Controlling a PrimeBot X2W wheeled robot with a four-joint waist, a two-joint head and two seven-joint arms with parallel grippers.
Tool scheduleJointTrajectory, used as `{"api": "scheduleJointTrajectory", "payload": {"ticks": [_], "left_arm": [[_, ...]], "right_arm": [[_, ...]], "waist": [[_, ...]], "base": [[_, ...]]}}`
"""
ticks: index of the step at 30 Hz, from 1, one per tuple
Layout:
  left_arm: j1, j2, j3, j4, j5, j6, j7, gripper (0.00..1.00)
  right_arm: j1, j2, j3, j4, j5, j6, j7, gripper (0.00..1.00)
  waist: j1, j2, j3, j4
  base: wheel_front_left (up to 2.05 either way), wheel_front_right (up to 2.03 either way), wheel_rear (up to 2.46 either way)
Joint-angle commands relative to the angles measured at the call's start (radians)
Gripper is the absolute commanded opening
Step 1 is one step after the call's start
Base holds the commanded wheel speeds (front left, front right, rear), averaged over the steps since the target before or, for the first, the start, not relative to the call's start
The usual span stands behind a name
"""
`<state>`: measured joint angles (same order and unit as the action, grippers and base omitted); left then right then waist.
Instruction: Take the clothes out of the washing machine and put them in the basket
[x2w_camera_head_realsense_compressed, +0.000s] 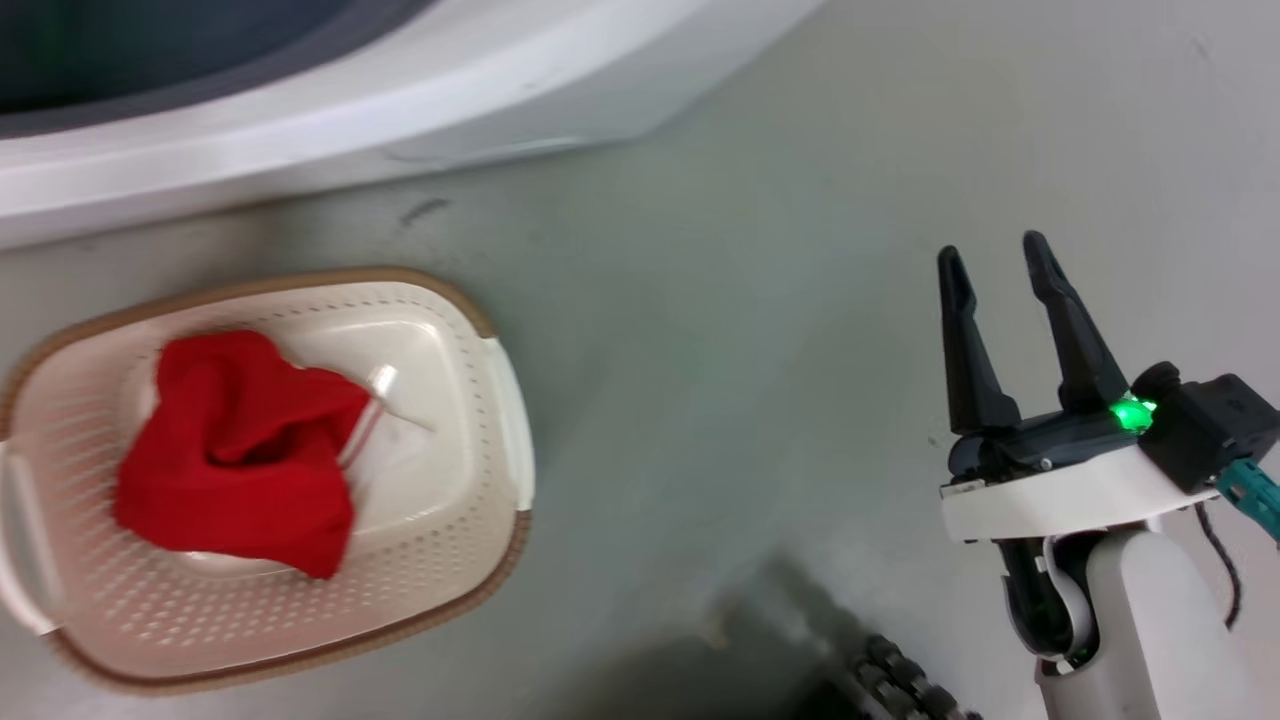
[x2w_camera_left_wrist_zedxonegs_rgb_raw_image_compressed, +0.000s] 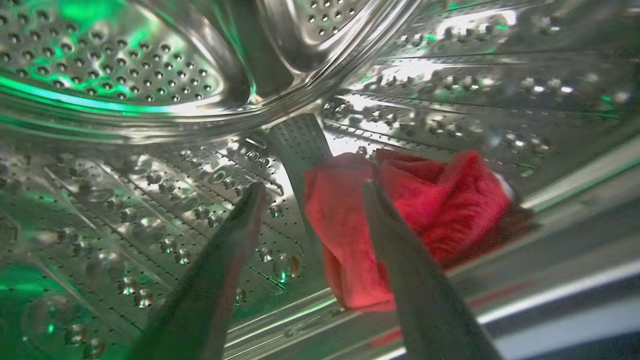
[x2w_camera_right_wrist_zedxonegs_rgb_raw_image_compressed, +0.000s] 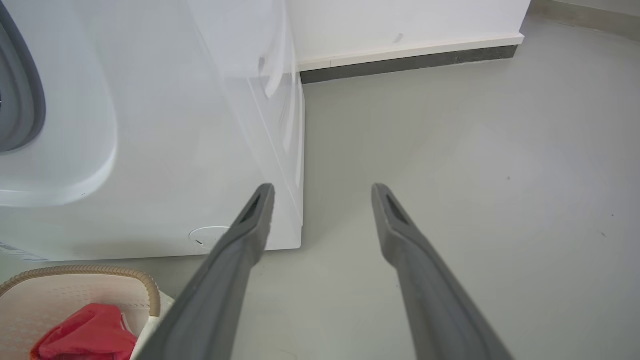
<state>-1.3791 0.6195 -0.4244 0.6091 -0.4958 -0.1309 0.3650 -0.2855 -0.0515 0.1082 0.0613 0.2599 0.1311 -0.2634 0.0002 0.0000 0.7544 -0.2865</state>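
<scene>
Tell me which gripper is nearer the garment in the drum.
Left: the left gripper is inside the drum, open, at the garment. The right gripper hangs outside over the floor.

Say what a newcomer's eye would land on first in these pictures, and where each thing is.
The red garment crumpled in the cream basket on the grey floor stands out first. Next comes a second red cloth inside the shiny perforated steel drum, just ahead of the left gripper, its jaws open. The right gripper hangs open over the floor.
</scene>
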Motion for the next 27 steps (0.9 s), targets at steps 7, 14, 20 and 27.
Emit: {"api": "scheduleJointTrajectory", "payload": {"ticks": [7,14,20,27], "left_arm": [[-0.199,-0.008,-0.020,0.169,-0.033,0.001,0.203,1.00],[-0.249,-0.007,-0.070,0.245,-0.024,0.001,0.322,1.00],[-0.235,-0.010,-0.089,0.271,-0.042,0.000,0.361,1.00],[-0.217,0.002,-0.111,0.242,-0.080,0.001,0.358,0.00]], "right_arm": [[-0.025,0.002,0.042,-0.016,0.052,-0.001,-0.002,1.00],[-0.025,0.002,0.071,-0.029,0.077,-0.001,-0.002,1.00],[-0.023,0.002,0.079,-0.035,0.090,-0.001,-0.002,1.00],[-0.029,0.002,0.071,-0.024,0.087,-0.001,-0.002,1.00]], "waist": [[-0.0002,0.0000,0.124,-0.120],[-0.0002,0.0000,0.158,-0.151],[-0.0002,0.0000,0.171,-0.161],[-0.0002,0.0000,0.163,-0.155]], "base": [[0.00,0.00,0.00],[0.00,0.00,0.00],[0.00,0.00,0.00],[0.00,0.00,0.00]]}}
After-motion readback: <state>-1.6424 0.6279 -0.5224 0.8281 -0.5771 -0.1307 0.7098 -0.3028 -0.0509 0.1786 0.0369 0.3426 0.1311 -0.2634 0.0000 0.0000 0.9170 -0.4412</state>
